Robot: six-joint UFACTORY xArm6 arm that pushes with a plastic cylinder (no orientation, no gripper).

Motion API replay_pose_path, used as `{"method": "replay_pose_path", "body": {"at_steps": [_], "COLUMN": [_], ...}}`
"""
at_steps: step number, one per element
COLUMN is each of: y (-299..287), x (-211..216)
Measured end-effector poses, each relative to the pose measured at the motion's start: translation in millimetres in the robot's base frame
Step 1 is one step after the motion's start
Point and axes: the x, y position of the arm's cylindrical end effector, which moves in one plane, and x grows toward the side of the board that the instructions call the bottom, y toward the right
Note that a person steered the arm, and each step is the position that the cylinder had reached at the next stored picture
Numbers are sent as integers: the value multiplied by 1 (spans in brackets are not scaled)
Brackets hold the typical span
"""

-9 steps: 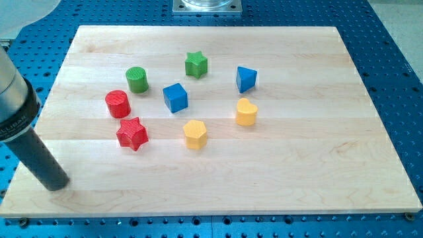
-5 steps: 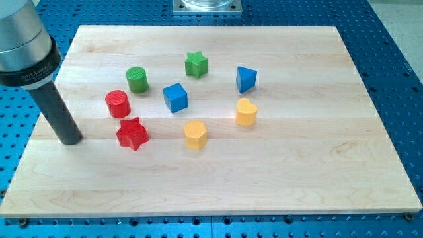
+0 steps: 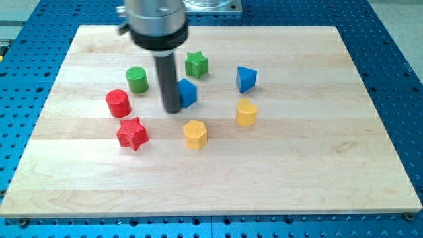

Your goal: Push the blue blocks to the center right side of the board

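Observation:
My tip (image 3: pixel 172 109) stands on the board, touching the left side of the blue cube (image 3: pixel 187 92), whose left half the rod hides. A second blue block (image 3: pixel 246 79), a wedge-like shape, sits to the right of it, near the board's middle. Both blue blocks lie in the central cluster, left of the board's right side.
Around them are a green star (image 3: pixel 195 63), a green cylinder (image 3: pixel 137 79), a red cylinder (image 3: pixel 117 103), a red star (image 3: pixel 132 133), a yellow hexagonal block (image 3: pixel 195 134) and a yellow heart-like block (image 3: pixel 246 112). The wooden board (image 3: pixel 344 152) lies on a blue perforated table.
My tip has swept from the board's left side up and right, past the red blocks, to the blue cube's left face. The cube has moved a little to the right; the other blocks stay about where they were.

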Motion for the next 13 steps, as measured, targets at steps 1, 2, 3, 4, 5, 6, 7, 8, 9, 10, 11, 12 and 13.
{"method": "replay_pose_path", "body": {"at_steps": [1,2,3,4,5,6,7,8,9,10,11,12,13], "y": [46,11,-4,45,52,50,38,-10,-24,-10,28,68,104], "x": [-37,-47,-76,-100,-93,-73,-70,-70,-66,-55,-50,-50,-50]}}
